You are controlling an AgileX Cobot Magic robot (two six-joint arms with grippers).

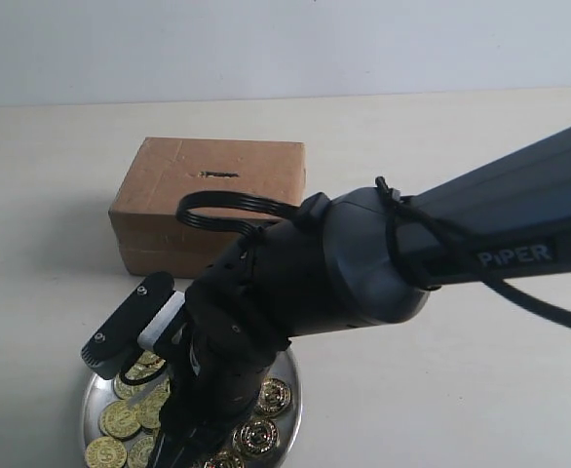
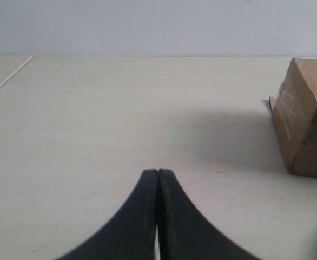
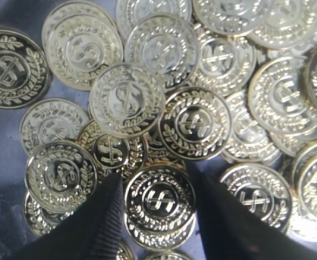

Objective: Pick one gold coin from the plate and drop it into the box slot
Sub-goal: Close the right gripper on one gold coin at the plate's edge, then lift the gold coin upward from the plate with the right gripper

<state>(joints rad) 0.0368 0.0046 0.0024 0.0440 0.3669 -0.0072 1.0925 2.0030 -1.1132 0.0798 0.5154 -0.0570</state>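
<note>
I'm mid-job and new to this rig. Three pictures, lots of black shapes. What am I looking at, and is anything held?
It is a robot with two arms, each ending in a claw. The exterior view comes from a camera off the arms: the big black right arm reaches down over a plate of gold coins. Behind it stands a box with a slot. The left wrist view looks along the left claw, shut and empty, over the table. The right wrist view looks along the right claw: its jaws stand apart on either side of one coin. Nothing is lifted.

Right wrist camera hangs close above coins (image 3: 127,100).
</note>
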